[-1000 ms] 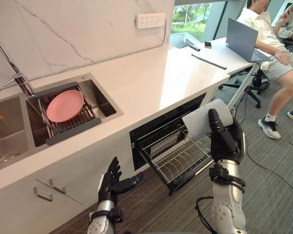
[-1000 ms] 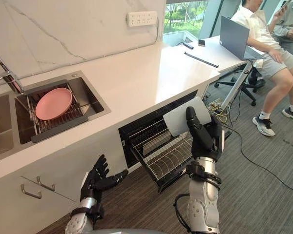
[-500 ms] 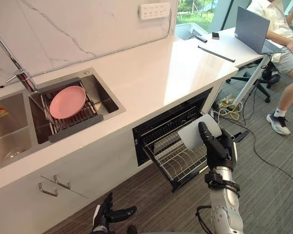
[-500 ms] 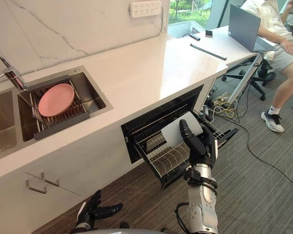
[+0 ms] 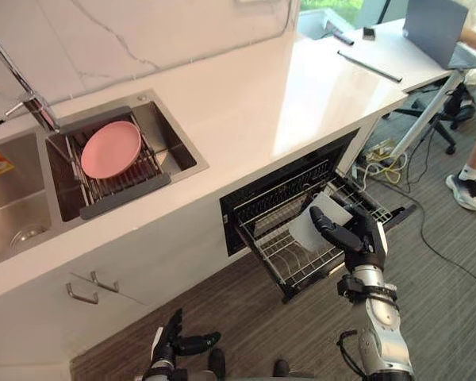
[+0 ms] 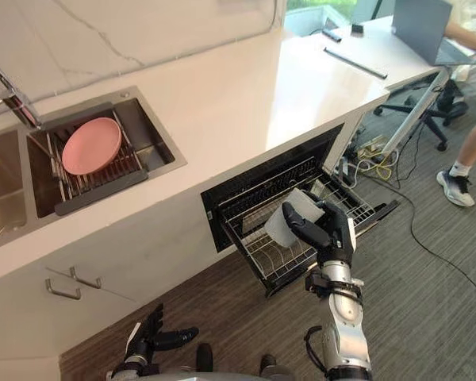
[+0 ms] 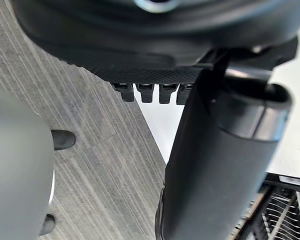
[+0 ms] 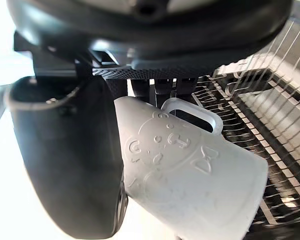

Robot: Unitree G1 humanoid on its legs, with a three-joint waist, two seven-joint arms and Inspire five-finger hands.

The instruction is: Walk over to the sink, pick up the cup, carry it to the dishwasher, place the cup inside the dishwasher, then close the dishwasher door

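Now carrying the cup (image 6: 289,221) lower than a second ago: down from level with the counter edge to just over the pulled-out dishwasher rack (image 6: 262,258), right of frame centre. Clamping it in the right hand (image 6: 327,232), thumb and fingers curled round its body, cup tilted, handle toward the wires. Apparently not yet resting on the rack. Hanging the left hand (image 5: 177,344) loose, fingers spread, at the lower left edge. Close to placing; release and door closing still to do.

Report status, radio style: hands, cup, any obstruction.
Right hand shut on cup, over pulled-out dishwasher rack. Left hand open, in front of cabinet. No obstruction seen.
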